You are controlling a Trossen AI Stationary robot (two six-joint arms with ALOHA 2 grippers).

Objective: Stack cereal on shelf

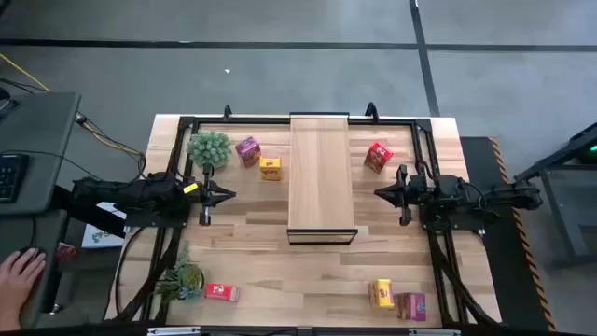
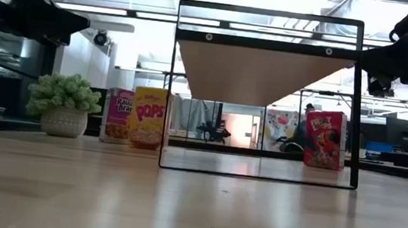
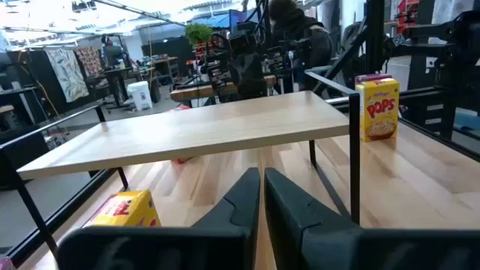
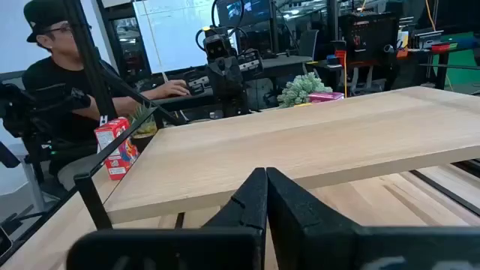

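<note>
The shelf (image 1: pixel 321 173) stands mid-table with nothing on it, flanked by both arms. The left gripper (image 1: pixel 227 195), jaws together, is nearest the yellow box (image 1: pixel 270 168) and purple box (image 1: pixel 247 150); the right gripper (image 1: pixel 381 193), jaws likewise together, the red box (image 1: pixel 378 157).

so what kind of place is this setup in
Probably a robotics lab or workshop. Two dark arms flank a long light-wood plank shelf on a wooden table, small toy cereal boxes like the yellow one stand about, and a person at a desk with monitors sits behind.
</note>
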